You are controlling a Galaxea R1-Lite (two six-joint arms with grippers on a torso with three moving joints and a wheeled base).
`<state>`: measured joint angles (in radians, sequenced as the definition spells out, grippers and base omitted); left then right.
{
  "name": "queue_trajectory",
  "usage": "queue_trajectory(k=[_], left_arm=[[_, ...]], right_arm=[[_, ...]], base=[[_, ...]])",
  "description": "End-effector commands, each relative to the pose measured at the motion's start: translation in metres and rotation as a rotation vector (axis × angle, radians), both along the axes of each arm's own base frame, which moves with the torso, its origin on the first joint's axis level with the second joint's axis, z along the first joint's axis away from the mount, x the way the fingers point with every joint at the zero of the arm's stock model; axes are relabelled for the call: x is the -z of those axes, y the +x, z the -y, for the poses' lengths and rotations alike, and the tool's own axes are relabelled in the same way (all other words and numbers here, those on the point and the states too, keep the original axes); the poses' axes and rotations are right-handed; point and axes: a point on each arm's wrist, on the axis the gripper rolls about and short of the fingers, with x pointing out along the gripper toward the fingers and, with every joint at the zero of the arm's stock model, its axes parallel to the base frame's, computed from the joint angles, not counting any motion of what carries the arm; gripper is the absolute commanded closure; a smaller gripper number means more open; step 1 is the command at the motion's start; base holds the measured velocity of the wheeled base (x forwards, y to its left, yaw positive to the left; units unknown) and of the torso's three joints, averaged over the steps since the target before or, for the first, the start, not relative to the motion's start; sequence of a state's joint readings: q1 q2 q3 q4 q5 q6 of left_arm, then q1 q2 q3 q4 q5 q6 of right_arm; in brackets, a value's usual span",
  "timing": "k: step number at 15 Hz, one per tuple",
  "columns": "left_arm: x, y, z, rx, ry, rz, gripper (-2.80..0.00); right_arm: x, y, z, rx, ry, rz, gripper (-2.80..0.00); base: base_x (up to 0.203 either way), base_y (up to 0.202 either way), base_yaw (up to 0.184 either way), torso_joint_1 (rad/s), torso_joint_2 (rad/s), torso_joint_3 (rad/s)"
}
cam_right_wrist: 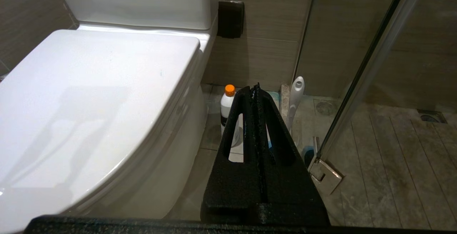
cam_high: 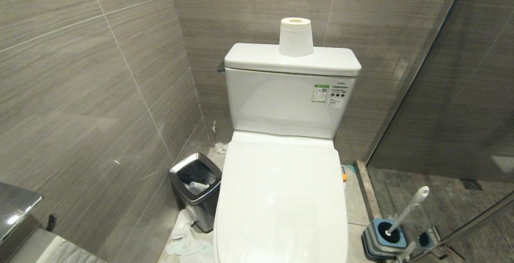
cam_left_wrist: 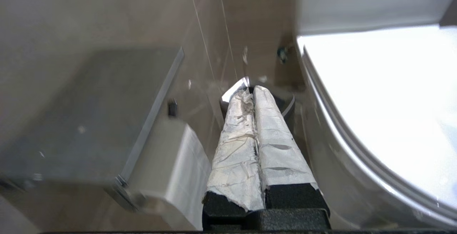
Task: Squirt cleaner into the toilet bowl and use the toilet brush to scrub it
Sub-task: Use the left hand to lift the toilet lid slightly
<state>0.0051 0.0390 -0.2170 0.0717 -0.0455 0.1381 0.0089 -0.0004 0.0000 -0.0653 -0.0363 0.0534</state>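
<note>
The toilet bowl is covered by its shut white lid (cam_high: 281,198), so its inside is hidden. The cleaner (cam_right_wrist: 227,106), a white bottle with an orange cap, stands on the floor between the toilet and the glass wall. In the head view only the cleaner's cap (cam_high: 344,176) peeks out past the lid. The toilet brush (cam_high: 407,208) leans in its blue-and-grey holder (cam_high: 375,241) to the right of the toilet; its handle (cam_right_wrist: 295,98) rises beside the bottle. My right gripper (cam_right_wrist: 255,87) is shut and empty, short of the bottle. My left gripper (cam_left_wrist: 252,89), its fingers wrapped in white tape, is shut and empty left of the toilet.
A steel-rimmed trash bin (cam_high: 196,190) stands left of the toilet, with crumpled tissue (cam_high: 186,241) on the floor by it. A paper roll (cam_high: 296,37) sits on the tank. A wall paper holder (cam_left_wrist: 171,162) is close on the left. The glass shower door (cam_right_wrist: 357,94) bounds the right.
</note>
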Motion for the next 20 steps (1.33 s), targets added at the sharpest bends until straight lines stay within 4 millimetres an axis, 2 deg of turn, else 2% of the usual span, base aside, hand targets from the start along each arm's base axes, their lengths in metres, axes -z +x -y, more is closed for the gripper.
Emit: queue_trajectory(k=[1,4,7,8,10,12,13,17,20], left_arm=[[-0.038,0.004,0.0,0.002,0.013,-0.001,0.0],[-0.093,0.024,0.0,0.005,0.027,-0.019,0.0],[-0.168,0.057,0.001,0.034,0.057,0.013,0.0],[-0.184,0.072,0.001,0.044,0.064,0.009,0.0],[-0.203,0.103,0.001,0.063,0.07,-0.021,0.0],[-0.212,0.128,0.006,0.135,0.074,-0.054,0.0],[-0.212,0.134,0.011,0.193,0.075,-0.064,0.0],[-0.198,0.162,0.034,0.352,0.083,-0.177,0.0],[-0.183,0.194,0.046,0.372,0.093,-0.281,0.0]], right_arm=[[0.007,0.002,0.0,0.0,0.0,-0.024,0.0],[0.007,0.002,0.0,-0.001,0.0,-0.024,0.0],[0.007,0.002,0.0,0.0,0.0,-0.024,0.0],[0.007,0.002,0.0,0.0,0.0,-0.023,0.0],[0.007,0.002,0.0,0.0,0.0,-0.024,0.0],[0.007,0.002,0.0,-0.001,0.0,-0.024,0.0],[0.007,0.002,0.0,0.0,0.0,-0.024,0.0],[0.007,0.002,0.0,-0.001,0.0,-0.024,0.0],[0.007,0.002,0.0,0.0,0.0,-0.024,0.0]], base=[[0.0,0.0,0.0,0.0,0.0,0.0],[0.0,0.0,0.0,0.0,0.0,0.0],[0.0,0.0,0.0,0.0,0.0,0.0],[0.0,0.0,0.0,0.0,0.0,0.0],[0.0,0.0,0.0,0.0,0.0,0.0],[0.0,0.0,0.0,0.0,0.0,0.0],[0.0,0.0,0.0,0.0,0.0,0.0],[0.0,0.0,0.0,0.0,0.0,0.0],[0.0,0.0,0.0,0.0,0.0,0.0]])
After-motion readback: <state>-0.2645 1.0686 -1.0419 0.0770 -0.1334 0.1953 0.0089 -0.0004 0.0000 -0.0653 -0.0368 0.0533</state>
